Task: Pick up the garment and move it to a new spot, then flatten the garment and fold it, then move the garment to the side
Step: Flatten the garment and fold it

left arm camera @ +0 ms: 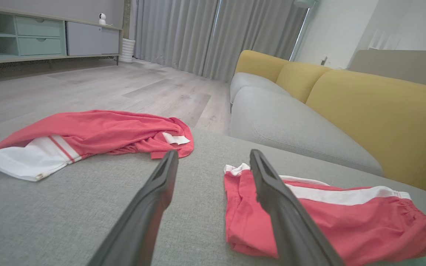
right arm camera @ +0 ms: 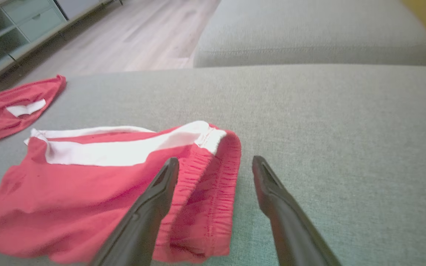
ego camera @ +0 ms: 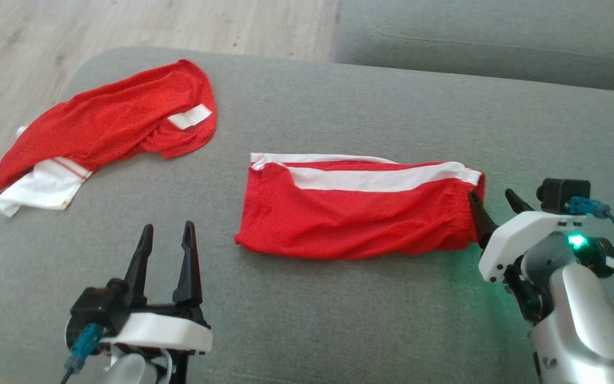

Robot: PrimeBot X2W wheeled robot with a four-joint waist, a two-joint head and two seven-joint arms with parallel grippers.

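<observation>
Moving the folded red-and-white fabric shorts (ego camera: 355,218) aside, likely next: pinch all waistband layers with the wide-open right gripper (ego camera: 491,195); left gripper (ego camera: 168,226) likewise wide.

A broad grey woven-fabric cushion (ego camera: 339,298) bears a crumpled red jersey with white trim (ego camera: 115,122) at its far left corner. Beyond the cushion lie a pale wood-plank floor (left arm camera: 87,88), mustard-yellow sofa backrests (left arm camera: 375,111) and grey pleated curtains (left arm camera: 198,33) — also a mint-green drawer cabinet (left arm camera: 39,37).

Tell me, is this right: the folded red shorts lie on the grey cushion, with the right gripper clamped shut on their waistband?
No: the right gripper is open at the waistband, gripping nothing, as the right wrist view shows.
</observation>
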